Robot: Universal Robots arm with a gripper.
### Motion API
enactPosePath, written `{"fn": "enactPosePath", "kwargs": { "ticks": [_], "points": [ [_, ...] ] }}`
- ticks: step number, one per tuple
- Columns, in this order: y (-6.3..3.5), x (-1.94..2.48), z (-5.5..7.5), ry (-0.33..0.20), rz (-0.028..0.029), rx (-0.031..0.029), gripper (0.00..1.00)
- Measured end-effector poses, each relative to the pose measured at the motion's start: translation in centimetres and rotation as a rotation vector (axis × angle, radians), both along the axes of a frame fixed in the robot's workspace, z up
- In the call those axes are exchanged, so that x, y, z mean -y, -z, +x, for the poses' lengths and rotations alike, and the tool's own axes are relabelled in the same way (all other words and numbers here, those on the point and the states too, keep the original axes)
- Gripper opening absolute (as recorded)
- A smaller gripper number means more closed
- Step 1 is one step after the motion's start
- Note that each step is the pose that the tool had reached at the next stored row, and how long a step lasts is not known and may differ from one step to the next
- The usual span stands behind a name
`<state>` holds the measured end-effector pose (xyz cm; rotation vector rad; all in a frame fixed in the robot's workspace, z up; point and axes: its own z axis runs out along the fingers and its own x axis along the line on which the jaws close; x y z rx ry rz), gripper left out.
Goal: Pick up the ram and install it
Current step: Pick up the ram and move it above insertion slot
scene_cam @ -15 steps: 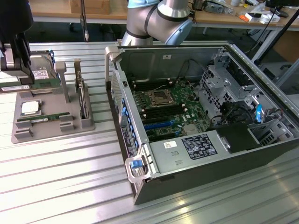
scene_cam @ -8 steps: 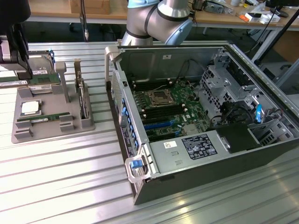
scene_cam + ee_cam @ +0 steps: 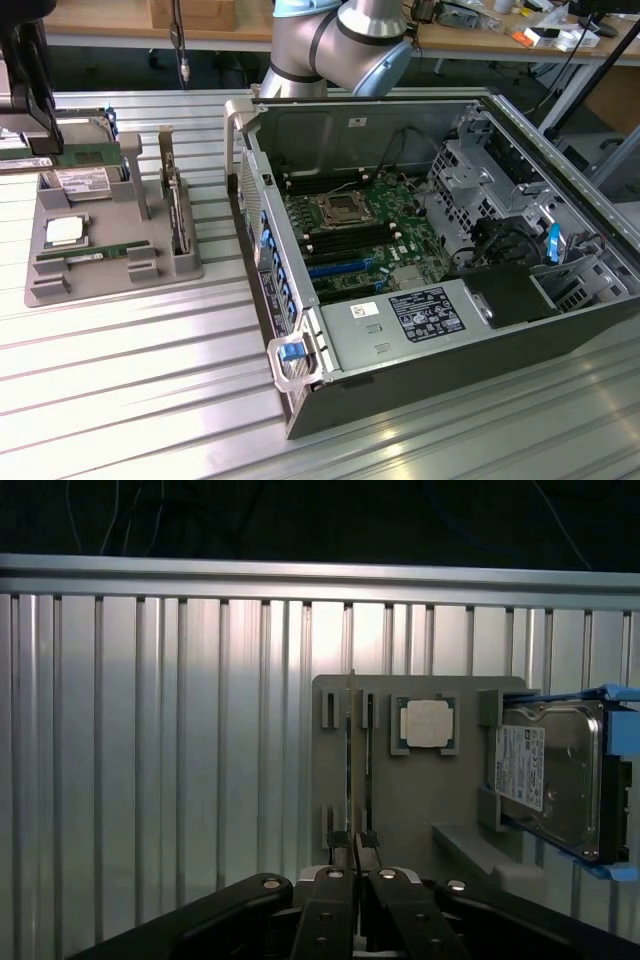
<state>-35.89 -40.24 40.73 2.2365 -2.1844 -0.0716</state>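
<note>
Gripper (image 3: 352, 848) fingers (image 3: 328, 900) are closed together on the ram (image 3: 351, 760). From the wrist view the ram is seen edge-on, as a thin line running straight out from between the fingertips. In the exterior view the gripper (image 3: 42, 145) hangs at the far side of the tray (image 3: 110, 285), with the ram (image 3: 85, 157) clamped under it. The ram is level with its green face showing, and it appears clear of the tray.

Directly below the tool:
- Tray: grey, with slotted posts, resting on the ribbed metal table (image 3: 120, 380).
- Second stick (image 3: 90, 252): standing on edge in the tray slot, just to one side of the held ram.
- CPU (image 3: 425, 723): square and silver, lying flat in its recess beyond the second stick.
- Hard drive (image 3: 550, 780): in a blue bracket at the tray's edge, farther out than the CPU.

Well away from the tool:
- Computer case (image 3: 300, 130): lying on its side with the cover off.
- Motherboard (image 3: 350, 230): exposed inside the case, with its memory slots (image 3: 345, 240) facing up.
</note>
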Motion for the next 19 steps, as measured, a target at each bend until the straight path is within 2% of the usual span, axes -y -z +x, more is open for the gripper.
{"fn": "enactPosePath", "kwargs": {
  "ticks": [2,9,14,19],
  "points": [
    [-0.69,0.00,0.0,0.000,0.0001,0.0000,0.12],
    [-2.13,0.00,0.0,0.000,0.0001,0.0000,0.12],
    [-4.18,0.00,0.0,0.000,0.0000,0.0001,0.12],
    [-5.50,0.00,0.0,0.000,0.0000,0.0000,0.12]
  ]
}}
